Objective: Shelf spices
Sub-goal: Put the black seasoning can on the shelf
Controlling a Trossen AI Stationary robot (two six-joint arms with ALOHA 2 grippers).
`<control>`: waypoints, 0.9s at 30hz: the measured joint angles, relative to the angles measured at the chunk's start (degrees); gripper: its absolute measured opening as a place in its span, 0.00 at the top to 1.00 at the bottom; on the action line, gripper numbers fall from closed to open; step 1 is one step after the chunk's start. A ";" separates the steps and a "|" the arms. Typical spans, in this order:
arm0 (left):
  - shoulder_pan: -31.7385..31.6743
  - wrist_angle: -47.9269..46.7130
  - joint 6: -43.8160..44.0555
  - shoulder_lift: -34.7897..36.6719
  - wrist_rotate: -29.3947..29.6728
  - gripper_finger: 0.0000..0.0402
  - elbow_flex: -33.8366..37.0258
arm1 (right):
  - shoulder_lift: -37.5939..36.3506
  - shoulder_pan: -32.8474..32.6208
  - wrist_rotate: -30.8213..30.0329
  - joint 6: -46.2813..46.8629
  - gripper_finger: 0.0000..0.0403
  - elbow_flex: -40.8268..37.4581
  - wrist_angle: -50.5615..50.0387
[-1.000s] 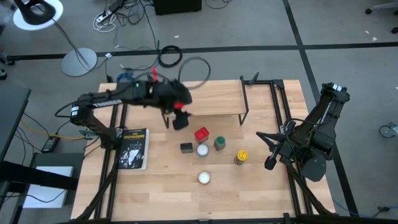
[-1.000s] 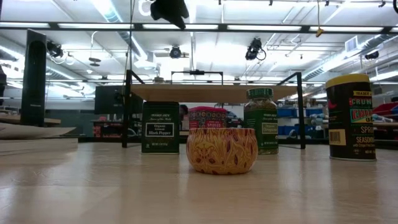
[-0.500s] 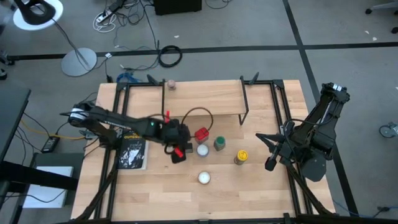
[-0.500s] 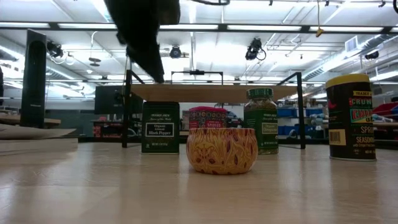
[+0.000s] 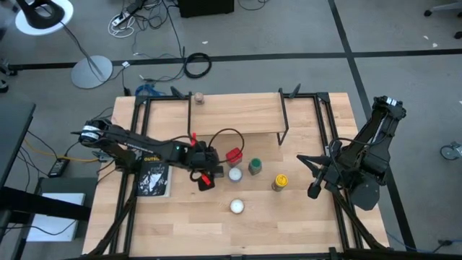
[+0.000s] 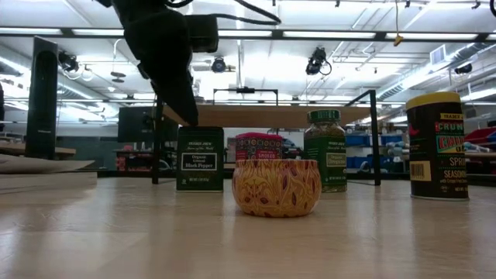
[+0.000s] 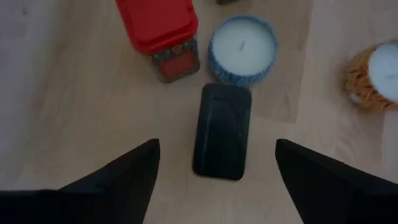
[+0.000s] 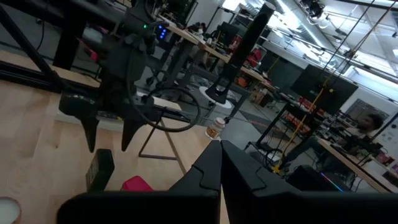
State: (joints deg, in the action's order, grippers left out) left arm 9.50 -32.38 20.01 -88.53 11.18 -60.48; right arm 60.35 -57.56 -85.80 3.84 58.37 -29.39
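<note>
The dark square tin (image 7: 222, 130) stands on the table beside the red box (image 7: 160, 31). My left gripper (image 7: 217, 146) hangs open above the tin, one finger on either side of it, touching nothing. In the low view the left gripper (image 6: 167, 66) is just above the tin (image 6: 200, 159). The tan jar (image 5: 198, 97) stands on the shelf (image 5: 238, 115). The green-lidded jar (image 5: 255, 167) and the yellow-lidded jar (image 5: 280, 180) stand on the table. My right gripper (image 5: 315, 184) waits shut at the table's right side.
A white candle in a blue holder (image 7: 242, 46) stands right next to the tin. A patterned candle tin (image 5: 237, 206) stands nearer the front edge. A book (image 5: 154, 175) lies at the left under my left arm. The shelf's black legs (image 5: 283, 130) stand behind the containers.
My left gripper has come from the shelf toward the table's near edge and gone down, and now hangs over the dark tin. The tan jar, which the arm covered before, now shows standing on the shelf.
</note>
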 joint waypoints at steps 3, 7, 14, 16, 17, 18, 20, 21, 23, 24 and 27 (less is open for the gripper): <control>-0.03 0.98 0.16 0.00 -1.45 0.18 1.61 | 0.01 0.00 0.00 0.00 0.99 0.00 0.02; -0.11 2.99 0.50 -1.08 -2.89 0.20 3.49 | 0.01 0.00 0.00 0.00 1.00 0.00 0.02; -0.13 7.05 0.98 -4.29 -2.91 0.27 3.71 | 0.01 0.00 0.00 0.02 0.99 0.00 0.15; -0.22 7.30 0.99 -4.57 -2.92 0.32 3.68 | 0.01 0.00 -0.01 0.00 0.99 0.02 0.20; -0.26 6.92 1.03 -4.59 -3.11 0.35 3.68 | -0.01 0.00 0.00 0.02 0.99 0.00 0.20; -0.34 6.94 1.05 -4.57 -3.59 0.39 3.68 | 0.00 0.00 0.00 0.00 0.99 0.00 0.22; -0.39 6.71 1.16 -4.55 -4.86 0.48 3.30 | 0.00 0.00 0.00 0.00 1.00 0.02 0.21; -0.39 5.90 1.20 -4.55 -4.93 0.54 2.82 | 0.00 0.00 0.00 0.00 1.00 0.02 0.21; -0.39 4.65 1.23 -4.55 -5.21 0.66 1.45 | -0.01 0.00 0.00 0.00 0.99 0.02 0.17; -0.39 3.75 1.19 -4.55 -5.30 0.70 0.59 | 0.01 0.00 0.00 0.00 0.99 0.02 0.17; -0.39 0.33 -0.34 -4.55 -5.51 0.70 -2.50 | 0.00 0.00 -0.01 0.00 0.99 0.02 0.18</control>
State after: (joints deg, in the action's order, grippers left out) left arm 9.10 -32.05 19.66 -93.08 5.67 -62.98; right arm 60.35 -57.56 -85.81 3.84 58.39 -29.20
